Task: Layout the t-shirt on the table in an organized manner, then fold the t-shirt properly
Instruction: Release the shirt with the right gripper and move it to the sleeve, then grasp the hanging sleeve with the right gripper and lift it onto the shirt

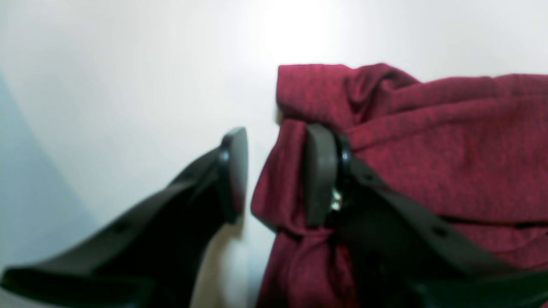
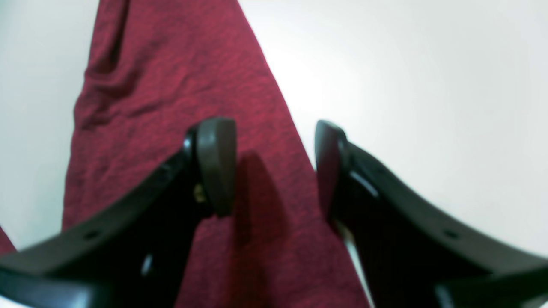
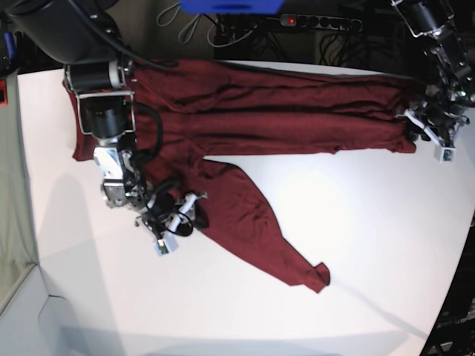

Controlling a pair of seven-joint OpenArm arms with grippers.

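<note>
The maroon t-shirt (image 3: 282,111) lies stretched along the far side of the white table (image 3: 312,319), with one long piece running diagonally toward the front middle. In the base view my right gripper (image 3: 178,219) is low over the near left edge of that diagonal piece. In the right wrist view the right gripper (image 2: 274,167) is open, its fingers straddling the t-shirt (image 2: 180,85) edge. My left gripper (image 3: 433,133) is at the shirt's far right end. In the left wrist view the left gripper (image 1: 277,175) is open, with a bunched fold of t-shirt (image 1: 428,149) between its fingers.
A power strip (image 3: 319,21) and cables lie beyond the table's back edge. The table's curved edge (image 3: 454,297) falls away at the right. A grey strip (image 3: 15,222) runs along the left side.
</note>
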